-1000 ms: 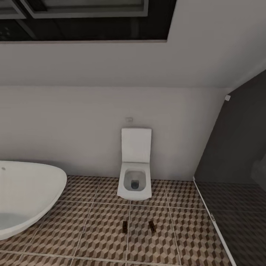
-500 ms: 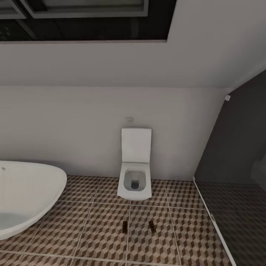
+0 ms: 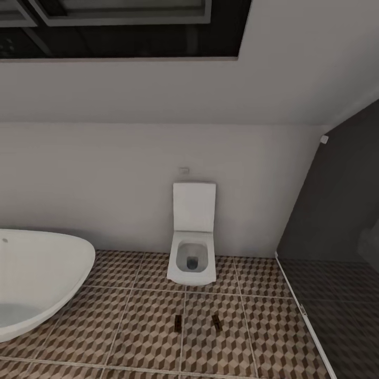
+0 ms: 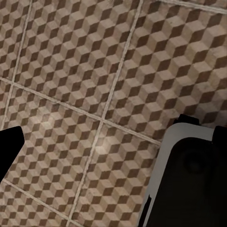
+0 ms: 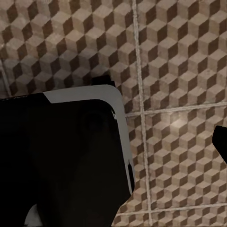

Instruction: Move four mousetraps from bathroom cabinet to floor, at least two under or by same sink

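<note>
Two mousetraps, small brown boards, lie side by side on the cube-patterned bathroom floor just in front of the toilet. The cabinet and the sink are out of view. In the left wrist view my left gripper hangs open over bare tiles, with a dark fingertip at one edge of the picture and nothing between the fingers. In the right wrist view my right gripper also looks open, holding nothing, with one dark fingertip showing over the tiles.
A white wall-hung toilet stands against the far wall. A white oval bathtub fills the left side. A dark glass partition closes off the right. My dark, grey-rimmed base shows beneath both wrists.
</note>
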Controlling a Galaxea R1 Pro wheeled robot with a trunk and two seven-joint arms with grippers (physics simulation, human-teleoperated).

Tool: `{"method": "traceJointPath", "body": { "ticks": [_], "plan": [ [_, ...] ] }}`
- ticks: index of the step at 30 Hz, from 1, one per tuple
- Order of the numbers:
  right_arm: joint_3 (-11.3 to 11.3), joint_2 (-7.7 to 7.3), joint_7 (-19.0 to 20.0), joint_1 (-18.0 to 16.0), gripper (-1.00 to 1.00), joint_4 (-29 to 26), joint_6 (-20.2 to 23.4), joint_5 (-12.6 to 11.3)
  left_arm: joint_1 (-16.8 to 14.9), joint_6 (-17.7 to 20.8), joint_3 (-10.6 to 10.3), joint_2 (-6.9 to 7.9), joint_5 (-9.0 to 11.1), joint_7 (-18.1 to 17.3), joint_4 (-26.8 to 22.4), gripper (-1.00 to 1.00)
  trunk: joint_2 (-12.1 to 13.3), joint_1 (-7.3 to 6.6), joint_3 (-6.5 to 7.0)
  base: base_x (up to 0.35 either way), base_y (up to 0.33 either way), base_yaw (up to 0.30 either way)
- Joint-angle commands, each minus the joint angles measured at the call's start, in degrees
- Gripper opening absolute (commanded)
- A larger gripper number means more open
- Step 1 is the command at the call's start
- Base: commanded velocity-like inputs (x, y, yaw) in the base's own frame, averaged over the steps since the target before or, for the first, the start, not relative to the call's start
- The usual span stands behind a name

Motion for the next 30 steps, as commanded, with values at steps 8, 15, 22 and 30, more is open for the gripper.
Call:
{"method": "traceJointPath", "body": {
  "ticks": [8,15,22,30],
  "plan": [
    [0.4,2.94,0.2,0.0,1.00,0.0,-2.8,-0.6,-0.1,-0.3,-0.5,-0.04,0.3,0.0,0.2,1.00,-0.1,0.03,-0.12,0.000,0.000,0.000],
    [0.4,4.62,0.2,0.0,1.00,0.0,-4.7,-0.6,-0.1,-0.3,-0.5,0.00,0.3,0.0,0.2,1.00,-0.1,0.03,-0.12,0.000,0.000,0.000],
    [0.4,4.90,0.2,0.0,1.00,0.0,-5.2,-0.5,-0.1,-0.3,-0.5,0.00,0.3,0.0,0.2,1.00,-0.1,0.03,-0.12,0.000,0.000,0.000],
    [0.4,4.95,0.2,0.0,1.00,0.0,-5.3,-0.5,-0.1,-0.3,-0.5,0.00,0.3,0.0,0.2,1.00,-0.1,0.03,-0.12,0.000,0.000,0.000]
  ]
}}
